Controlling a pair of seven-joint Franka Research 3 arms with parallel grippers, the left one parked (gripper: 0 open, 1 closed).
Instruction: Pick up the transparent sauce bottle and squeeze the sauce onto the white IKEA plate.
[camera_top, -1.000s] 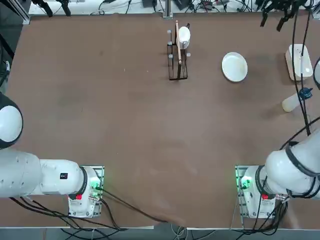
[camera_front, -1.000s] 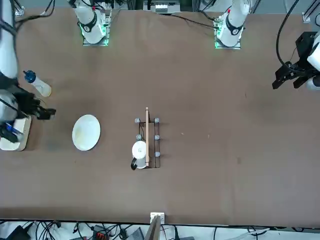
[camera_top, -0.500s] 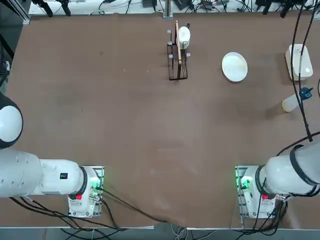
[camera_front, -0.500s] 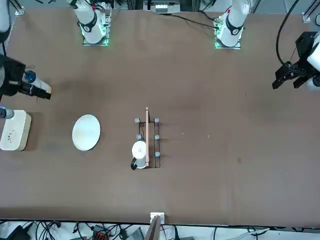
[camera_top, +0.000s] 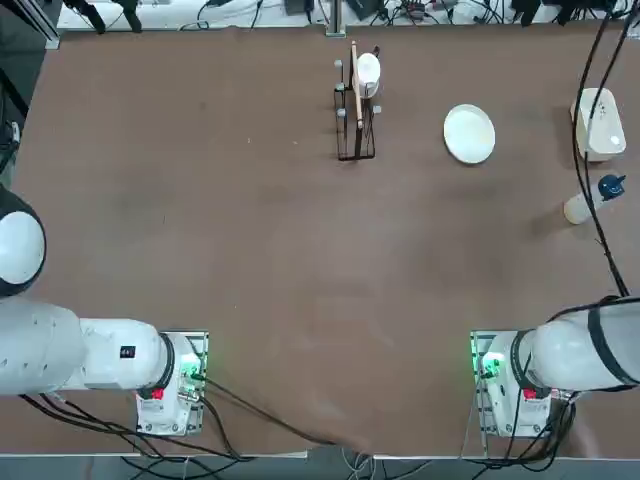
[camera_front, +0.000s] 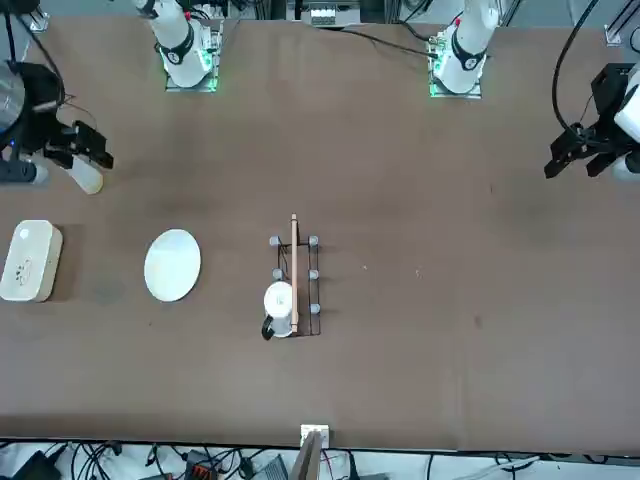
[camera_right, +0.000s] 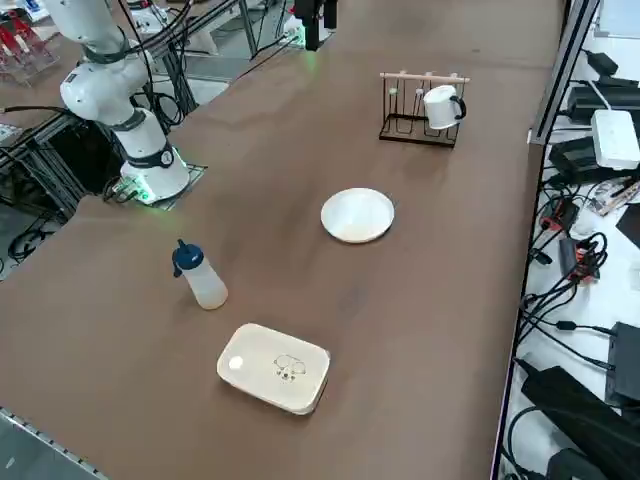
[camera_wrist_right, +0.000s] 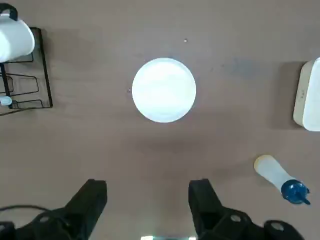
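The transparent sauce bottle (camera_right: 203, 280), pale cream with a dark blue cap, stands upright near the table's right edge, between the white box and the robot's side. It also shows as the bottle (camera_top: 585, 203), the bottle (camera_wrist_right: 276, 175) and, partly covered by the gripper, the bottle (camera_front: 87, 180). The white IKEA plate (camera_top: 469, 133) lies further in on the table, also the plate (camera_front: 172, 265), the plate (camera_right: 357, 215) and the plate (camera_wrist_right: 164, 90). My right gripper (camera_wrist_right: 147, 200) hangs high above the table, open and holding nothing. In the front view the right gripper (camera_front: 78, 150) overlaps the bottle.
A white rounded box (camera_top: 598, 122) lies at the far right, just beyond the bottle. A dark wire rack (camera_top: 355, 130) with a wooden bar holds a white mug (camera_top: 368, 70) at the far middle. Cables hang over the table's right edge.
In the front view my right gripper has moved from over the white box back toward the robot's side and now overlaps the bottle. Bottle and plate have not moved.
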